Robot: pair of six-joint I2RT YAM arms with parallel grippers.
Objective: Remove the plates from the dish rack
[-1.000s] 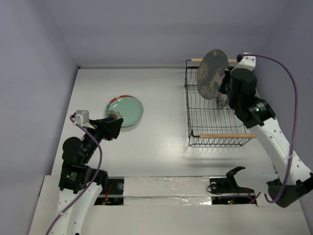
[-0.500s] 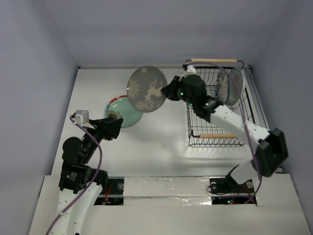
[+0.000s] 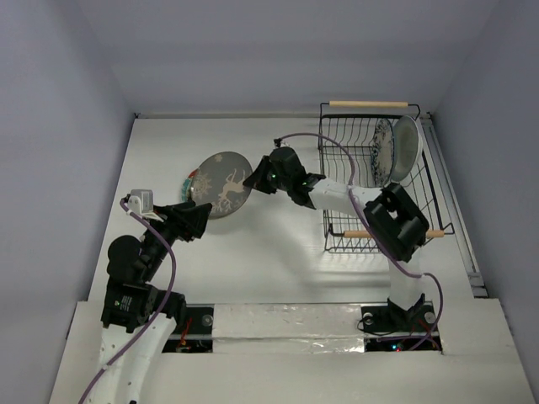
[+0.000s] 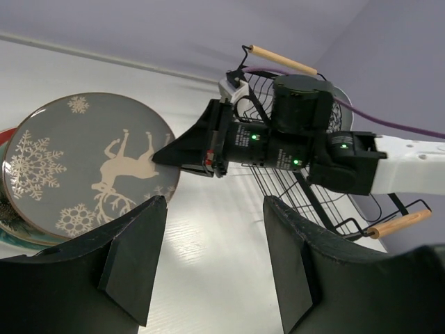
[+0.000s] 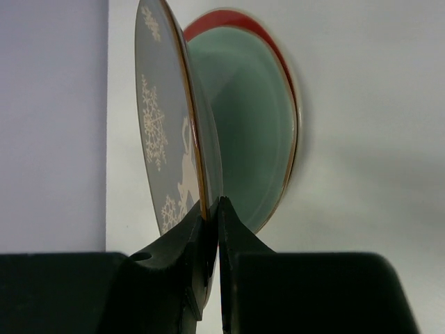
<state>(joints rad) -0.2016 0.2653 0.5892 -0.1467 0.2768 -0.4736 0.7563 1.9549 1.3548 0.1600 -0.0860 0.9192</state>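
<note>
My right gripper [image 3: 249, 179] is shut on the rim of the grey-brown plate with the white deer motif [image 3: 219, 183]. It holds that plate tilted just above the red plate with a teal face [image 3: 193, 178], which lies on the table at the left. The right wrist view shows the grey plate [image 5: 163, 118] edge-on between the fingertips, with the red plate [image 5: 257, 125] behind it. The left wrist view shows the grey plate [image 4: 83, 163] too. My left gripper [image 3: 198, 221] is open and empty, near the plates' front edge. Two plates [image 3: 394, 151] stand upright in the black wire dish rack [image 3: 370, 227].
The rack has a wooden rod handle at the far end [image 3: 368, 104] and one at the near end [image 3: 358, 234]. The right arm [image 3: 337, 192] stretches across the table from the rack side. Side walls close in the table.
My right gripper has carried the grey plate from the rack leftward across the table and lowered it over the red plate. The left arm has not moved.
</note>
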